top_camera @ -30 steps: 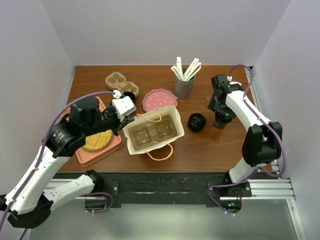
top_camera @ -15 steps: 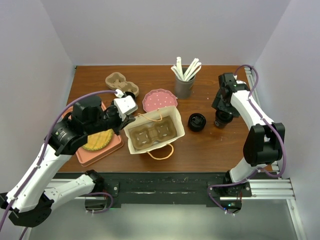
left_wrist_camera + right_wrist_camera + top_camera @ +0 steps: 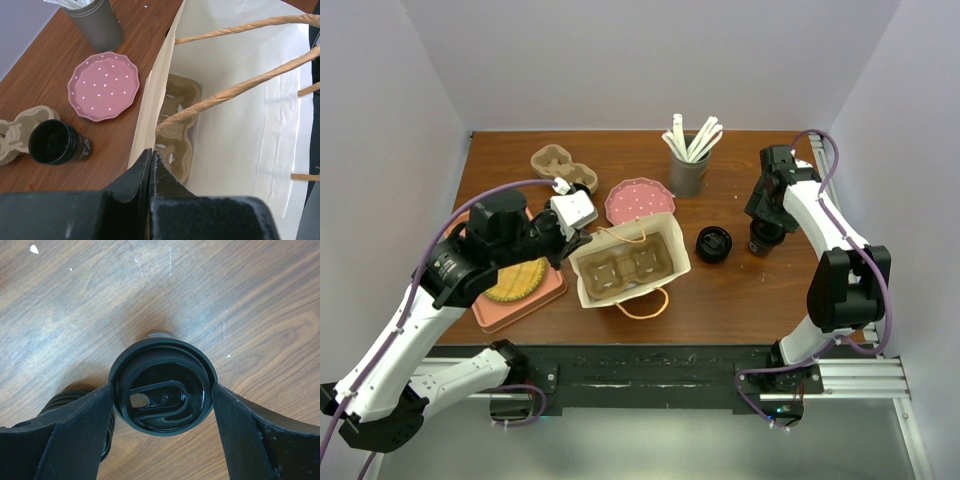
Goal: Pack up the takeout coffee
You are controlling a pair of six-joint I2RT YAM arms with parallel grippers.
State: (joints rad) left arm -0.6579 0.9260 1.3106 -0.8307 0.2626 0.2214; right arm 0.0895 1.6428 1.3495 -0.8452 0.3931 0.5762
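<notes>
step in hand: grasping the lidded cup (image 3: 162, 392), upright on the table (image 3: 740, 290) right of the bag (image 3: 235, 135). right gripper (image 3: 764, 236) straddles the lid, jaws wide; firm contact cannot be told. left gripper (image 3: 150, 165) is pinched tight on the bag rim. next: close, lift, lower into the carrier (image 3: 181, 125).

Right arm (image 3: 805, 215): wrist end swung toward right wall. Purple cable (image 3: 823, 150) loop went with it, now nearer bench corner.
Right fingers (image 3: 75, 435) drew closer together. One now sits on each side of lidded cup (image 3: 162, 392), right at lid rim. Cannot tell if squeezing.
Left gripper (image 3: 150, 160), pinched on paper bag (image 3: 630, 262) rim, crept bit right and away from robot. Left arm's black body (image 3: 498, 228) slid same way. Bag nudged tiny bit right.
</notes>
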